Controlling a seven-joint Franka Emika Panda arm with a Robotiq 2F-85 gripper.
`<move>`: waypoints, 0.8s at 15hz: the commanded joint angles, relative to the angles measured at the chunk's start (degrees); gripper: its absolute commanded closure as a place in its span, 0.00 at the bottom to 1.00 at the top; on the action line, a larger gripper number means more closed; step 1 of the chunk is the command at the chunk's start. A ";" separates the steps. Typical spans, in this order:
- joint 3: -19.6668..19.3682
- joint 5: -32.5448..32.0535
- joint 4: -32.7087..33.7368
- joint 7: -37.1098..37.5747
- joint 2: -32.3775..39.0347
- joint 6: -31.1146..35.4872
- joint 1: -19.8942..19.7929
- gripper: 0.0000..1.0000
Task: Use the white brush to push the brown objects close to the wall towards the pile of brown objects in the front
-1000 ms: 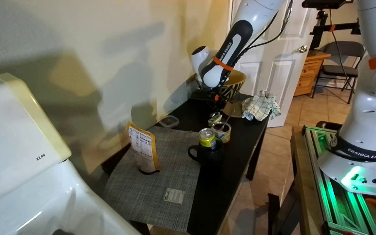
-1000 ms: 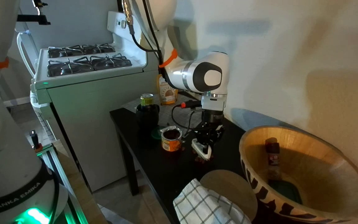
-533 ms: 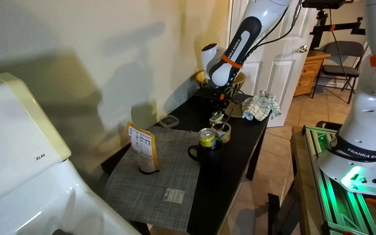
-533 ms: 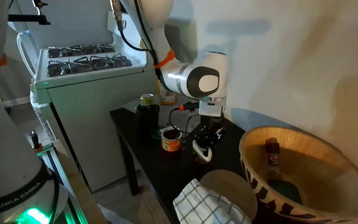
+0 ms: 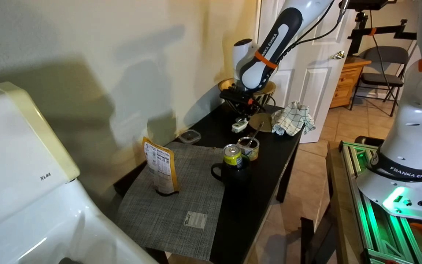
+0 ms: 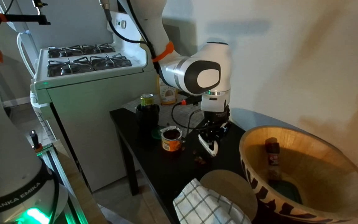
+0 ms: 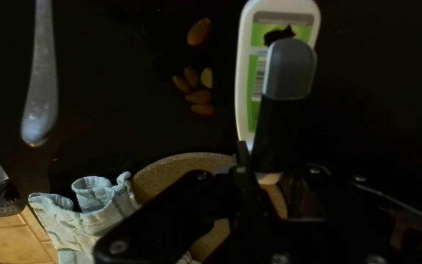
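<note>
The white scrub brush (image 7: 259,77) with a green label is seen in the wrist view just beside the pile of brown, almond-shaped objects (image 7: 199,96), on the side toward the plain cream-coloured wall (image 5: 104,40); the two are not touching. Five pieces are gathered closely in that pile, one of them paler, and a single brown, almond-shaped object (image 7: 199,31) is found just apart from them. The gathering is judged well advanced but unfinished: the lone piece has not yet been brought to the rest. Whether more lie nearer the wall cannot be told, as that part of the black tabletop (image 6: 166,168) is lost in darkness.

The brush's handle is grasped by the black fingers (image 7: 244,161), which are parted by little more than its thickness; one is seen in front of the brush, while the other is hidden in shadow. Whether the bristles are pressed to the tabletop cannot be made out. Farther from the wall, in an exterior view, the orange-labelled metal tin (image 6: 171,144) is shown near the pile, and would have to be avoided in any wider sweep.
</note>
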 commanded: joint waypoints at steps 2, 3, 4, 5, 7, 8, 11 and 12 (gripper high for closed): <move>0.44 0.34 -0.79 0.97 -1.76 1.17 -0.30 0.94; 1.08 1.44 -0.29 0.14 -0.78 1.87 -0.96 0.94; 1.38 1.96 -0.04 -0.25 -0.12 2.58 -1.28 0.94; 2.18 3.53 0.51 -1.43 1.03 3.56 -2.07 0.94; 3.19 6.16 1.02 -2.70 2.72 5.69 -2.98 0.94; 3.57 7.42 1.32 -3.31 3.67 7.02 -3.33 0.94; 4.09 10.82 2.46 -4.89 6.12 8.14 -3.76 0.94; 3.92 11.32 2.89 -5.06 6.96 7.78 -3.61 0.94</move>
